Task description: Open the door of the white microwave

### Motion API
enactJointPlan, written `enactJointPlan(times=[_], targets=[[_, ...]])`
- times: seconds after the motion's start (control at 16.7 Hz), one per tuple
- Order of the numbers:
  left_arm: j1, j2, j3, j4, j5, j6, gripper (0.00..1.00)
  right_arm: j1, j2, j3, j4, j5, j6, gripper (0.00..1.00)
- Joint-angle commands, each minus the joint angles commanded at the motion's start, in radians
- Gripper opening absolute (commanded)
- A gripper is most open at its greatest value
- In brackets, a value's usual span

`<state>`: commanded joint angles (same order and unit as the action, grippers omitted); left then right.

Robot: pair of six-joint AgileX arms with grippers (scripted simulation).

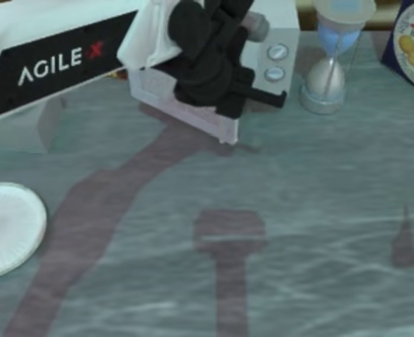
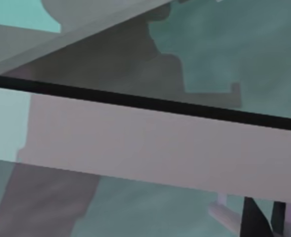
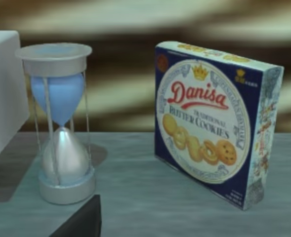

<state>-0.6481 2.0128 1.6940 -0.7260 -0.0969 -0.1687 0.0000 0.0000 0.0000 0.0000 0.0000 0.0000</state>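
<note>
White microwave [image 1: 280, 28]: smooth matt white casing, plastic-looking; two round knobs [image 1: 277, 52] with a silvery metallic sheen. Door [image 1: 192, 112]: flat, pale, translucent-looking panel, matt. Left tool [image 1: 245, 95], upper centre of the top view: matt black, plastic-like; arm shell glossy white. Table [image 1: 298, 232]: grey-green streaked surface, smooth, dull. Hourglass [image 3: 61, 123]: satin silver metal-look caps and rods, clear glass bulbs, blue fill. Cookie box [image 3: 209, 123]: printed cardboard, slight gloss. Round plate [image 1: 6, 228], lower left of the top view: white, ribbed rim, paper-like, matt.
</note>
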Motion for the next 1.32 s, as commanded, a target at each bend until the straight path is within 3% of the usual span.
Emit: enactJointPlan(times=[1.32], targets=[[0.007, -0.019, -0.031, 0.012, 0.015, 0.029, 0.00, 0.000, 0.000, 0.000, 0.000, 0.000, 0.000, 1.00]])
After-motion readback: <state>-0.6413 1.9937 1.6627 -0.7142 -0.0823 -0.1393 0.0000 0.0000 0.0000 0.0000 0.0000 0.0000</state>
